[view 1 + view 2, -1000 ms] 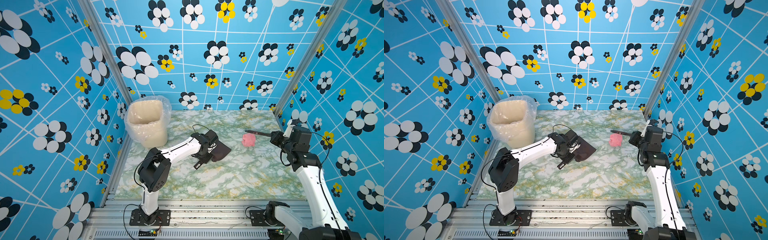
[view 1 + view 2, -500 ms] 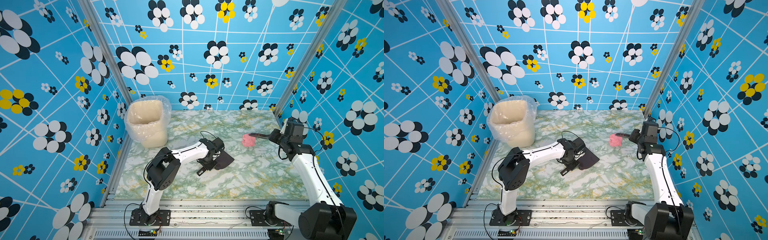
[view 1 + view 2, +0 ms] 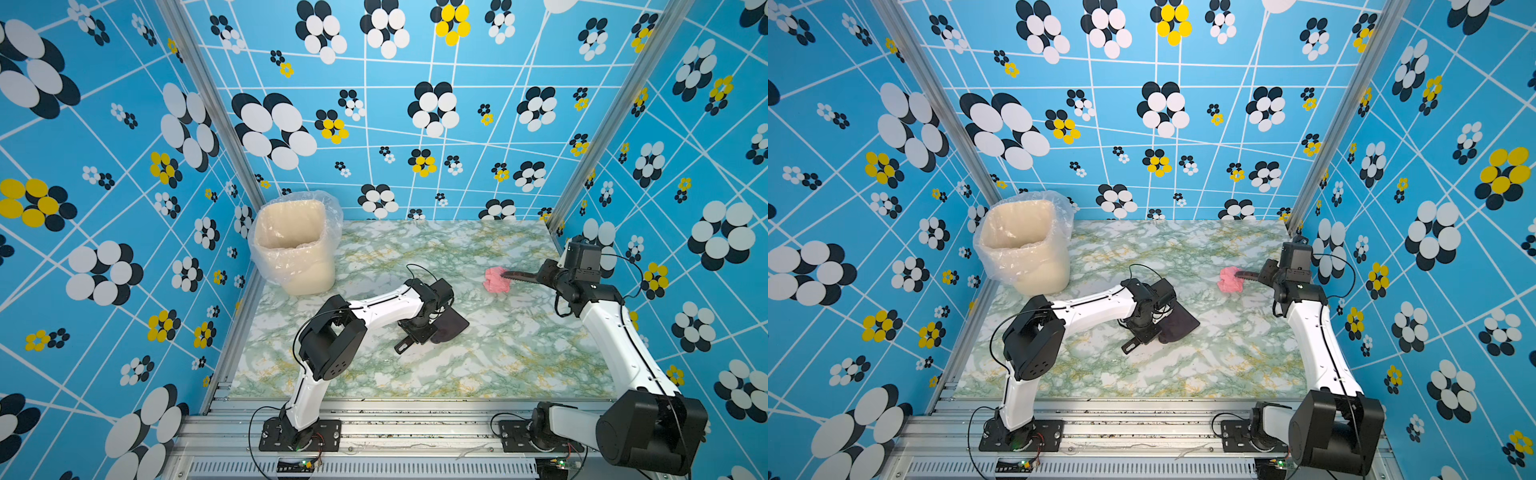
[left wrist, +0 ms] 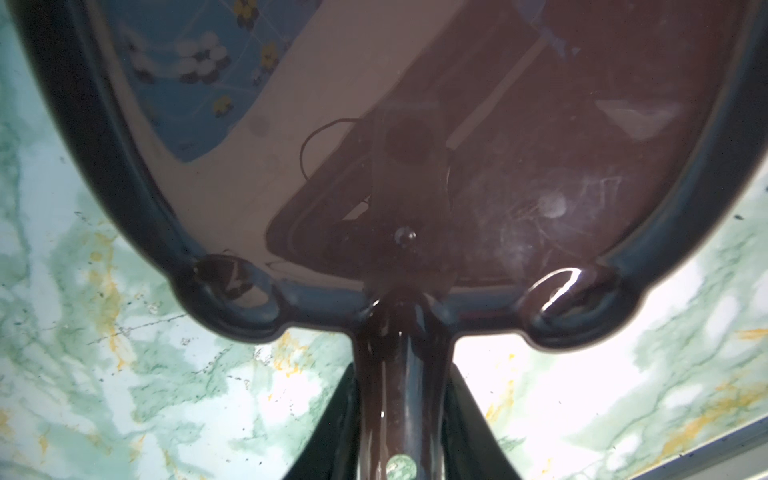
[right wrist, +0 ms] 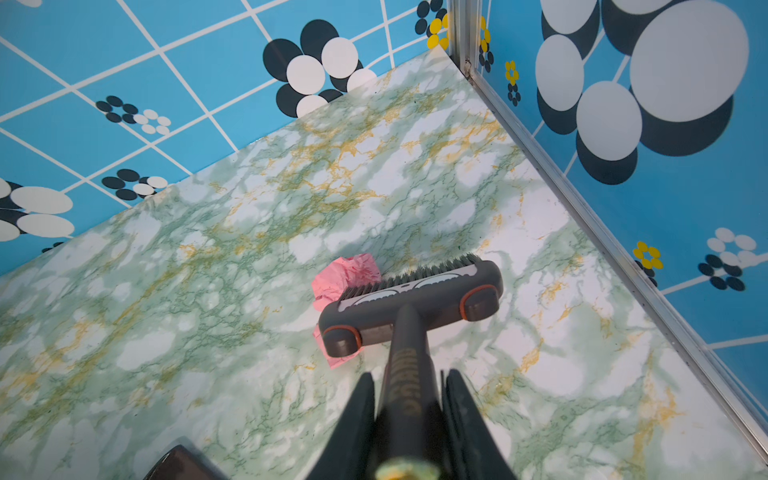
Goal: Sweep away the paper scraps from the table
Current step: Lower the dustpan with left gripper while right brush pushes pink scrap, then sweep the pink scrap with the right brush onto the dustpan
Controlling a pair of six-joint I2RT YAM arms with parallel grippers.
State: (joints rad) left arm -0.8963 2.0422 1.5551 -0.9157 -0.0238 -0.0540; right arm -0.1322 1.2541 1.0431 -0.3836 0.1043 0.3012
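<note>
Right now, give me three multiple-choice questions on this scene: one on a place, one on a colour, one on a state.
1. Where does the bin stand on the table? A. far corner, left arm's side B. front edge C. by the right arm's base
2. What colour is the paper scrap by the brush? A. yellow B. pink C. purple
3. The left claw is: A. open, empty B. shut on the dustpan handle C. shut on the brush
1 A, it sits in that corner; 2 B, pink beside the bristles; 3 B, it clamps the dark handle.
</note>
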